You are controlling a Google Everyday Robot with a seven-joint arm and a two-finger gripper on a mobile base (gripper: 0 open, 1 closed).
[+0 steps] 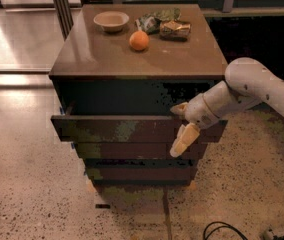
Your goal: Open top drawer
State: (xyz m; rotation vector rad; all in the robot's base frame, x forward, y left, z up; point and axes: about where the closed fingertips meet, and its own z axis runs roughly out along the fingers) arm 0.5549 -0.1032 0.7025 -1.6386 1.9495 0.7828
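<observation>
Floor (27,184): speckled stone, glossy to the left of the cabinet.
Cabinet (107,59): dark wood with a flat brown top, standing mid-view, three drawer fronts facing me.
Arm (262,84): white, reached in from the right of the view and angled down toward the cabinet's front.
Top drawer (117,129): I logged it partly out of the cabinet, with a dark gap showing behind its front. The front was scuffed pale green, and its long axis ran left to right across the view.
Lower fronts (132,150): two narrower ones stacked beneath it, both flush.
Gripper (178,129): sat at the right end of the top drawer's front, across its upper edge.
Claw state: it was open, not clamped on the front.
Key relation: the drawer stretched away to the left of the claw, so the contact was off-centre. My judgement was that the pull should run straight toward me, square to that long axis, or the drawer might skew and bind.
Bowl (111,20): pale, empty-looking, at the back left of the top.
Packets (167,25): crinkled wrappers at the back right.
Orange (139,40): just in front of the bowl and packets, touching neither.
</observation>
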